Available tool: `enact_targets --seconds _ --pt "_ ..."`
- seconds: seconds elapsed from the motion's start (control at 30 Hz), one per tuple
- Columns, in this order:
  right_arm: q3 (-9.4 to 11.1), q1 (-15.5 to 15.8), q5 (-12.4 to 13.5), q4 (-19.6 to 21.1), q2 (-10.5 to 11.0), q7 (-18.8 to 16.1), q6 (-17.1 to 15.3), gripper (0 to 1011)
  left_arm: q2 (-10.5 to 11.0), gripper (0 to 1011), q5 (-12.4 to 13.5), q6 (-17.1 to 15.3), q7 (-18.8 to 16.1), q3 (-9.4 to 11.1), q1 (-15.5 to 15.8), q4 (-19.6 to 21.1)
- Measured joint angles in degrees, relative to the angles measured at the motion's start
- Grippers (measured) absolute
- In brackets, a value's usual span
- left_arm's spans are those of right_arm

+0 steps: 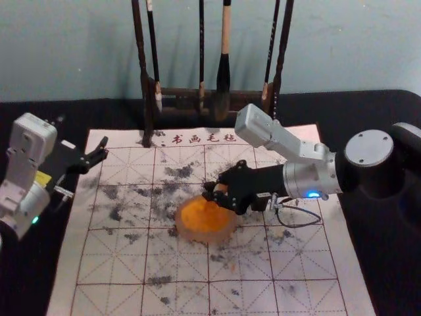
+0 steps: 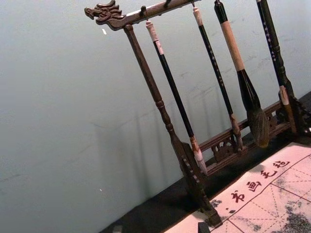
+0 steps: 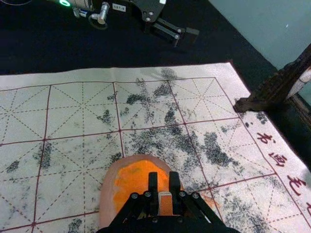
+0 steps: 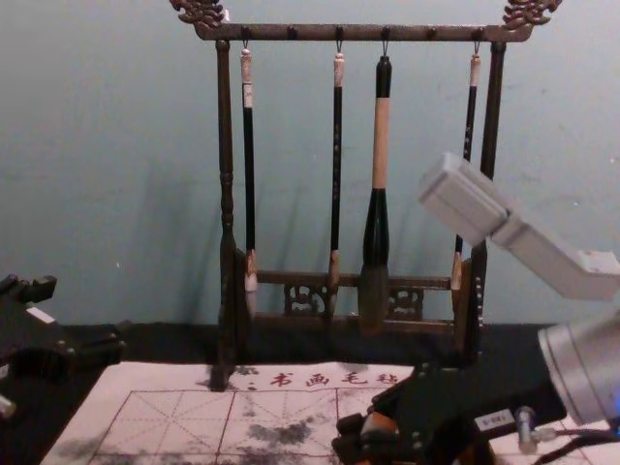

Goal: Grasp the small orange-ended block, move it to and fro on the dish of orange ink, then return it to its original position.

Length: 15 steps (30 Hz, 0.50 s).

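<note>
Right end effector [image 1: 212, 191]: fingers closed on the small block [image 3: 165, 204], one on either side, a pale band and an orange face showing between them. Position: over the dish [image 1: 186, 230] of orange ink, at its far right part in the head view. Whether block meets ink, cannot tell.

Dish: round, pinkish rim, orange spread inside, sitting on the pale gridded mat [image 1: 108, 263]. Mat: red lines, dark smudges, a row of characters along the far edge.

Left end effector [image 4: 83, 315]: off to the left, near the mat's far left corner, fingers apart, nothing between them.

Beyond: dark wooden rack [image 4: 225, 174], four brushes hanging, tips down, pale blue wall [image 4: 116, 145] behind.
</note>
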State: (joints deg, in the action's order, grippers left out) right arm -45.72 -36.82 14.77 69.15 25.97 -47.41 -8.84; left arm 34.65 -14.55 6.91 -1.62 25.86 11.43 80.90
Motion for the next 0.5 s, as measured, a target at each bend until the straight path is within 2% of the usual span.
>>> enact_targets --seconds 0.5 --pt "0.41 1.04 0.52 2.55 1.66 -0.18 -0.13 121 0.00 1001 0.00 0.00 0.00 0.00 0.00 0.00"
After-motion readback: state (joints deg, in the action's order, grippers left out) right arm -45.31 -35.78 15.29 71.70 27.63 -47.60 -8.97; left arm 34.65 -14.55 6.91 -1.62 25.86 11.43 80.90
